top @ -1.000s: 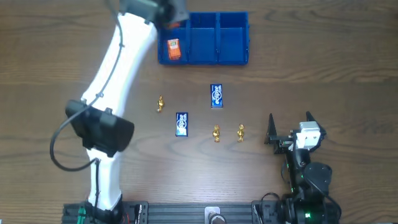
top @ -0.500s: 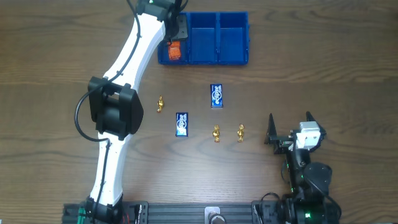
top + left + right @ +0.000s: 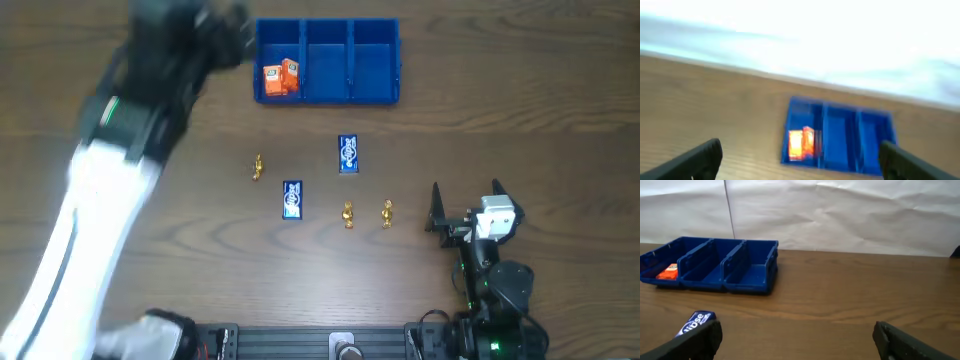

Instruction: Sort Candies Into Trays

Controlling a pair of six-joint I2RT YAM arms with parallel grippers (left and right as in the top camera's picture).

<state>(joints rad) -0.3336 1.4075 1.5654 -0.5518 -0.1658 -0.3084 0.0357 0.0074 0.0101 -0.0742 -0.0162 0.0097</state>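
The brown wooden table (image 3: 560, 120) is carrying a blue three-compartment plastic tray (image 3: 375, 60) at its far side. The left gripper (image 3: 800, 147) and the right gripper (image 3: 467, 190) are both holding their fingers spread wide, gripping nothing. Two orange wrapped candies (image 3: 279, 77) are lying in the tray's left compartment.

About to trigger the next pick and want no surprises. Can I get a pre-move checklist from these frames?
1. Left pincer empty: ok. It is open with nothing between its fingers.
2. Orange wrapped candies binned: ok. Two lie in the left compartment of the blue three-compartment plastic tray.
3. Other compartments free: ok. The middle and right ones hold nothing.
4. Sorting finished: not ok. Two blue wrapped candies and three small gold wrapped candies lie on the brown wooden table.
5. Right pincer ready: ok. It is open and empty, and the nearest gold candy sits beside it.
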